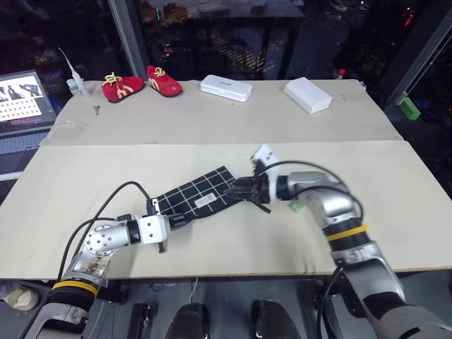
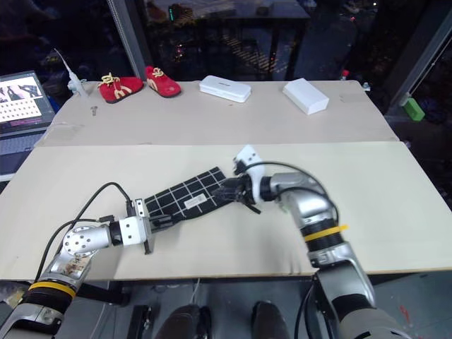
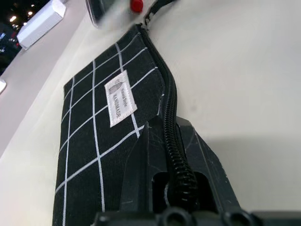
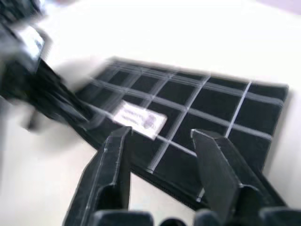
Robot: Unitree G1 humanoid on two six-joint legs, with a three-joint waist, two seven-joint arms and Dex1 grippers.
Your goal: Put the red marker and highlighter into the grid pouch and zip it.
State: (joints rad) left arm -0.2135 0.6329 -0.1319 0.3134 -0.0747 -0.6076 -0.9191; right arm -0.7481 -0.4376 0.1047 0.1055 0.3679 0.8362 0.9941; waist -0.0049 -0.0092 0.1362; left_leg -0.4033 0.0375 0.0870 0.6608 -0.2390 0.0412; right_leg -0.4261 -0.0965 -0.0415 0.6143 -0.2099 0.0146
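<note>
Grid pouch (image 1: 197, 195) flat on the near board of the table (image 1: 395, 212), lying diagonally, well in from the front edge — wide bare surface on both sides. Left gripper (image 1: 178, 219) clamped on the zipper edge at the near-left corner. Right gripper (image 4: 162, 148) above the far-right end, fingers (image 4: 113, 160) apart, nothing between them. Red shoes (image 1: 141, 85) and two white cases (image 1: 226, 88) along the far edge — well apart from the pouch.
</note>
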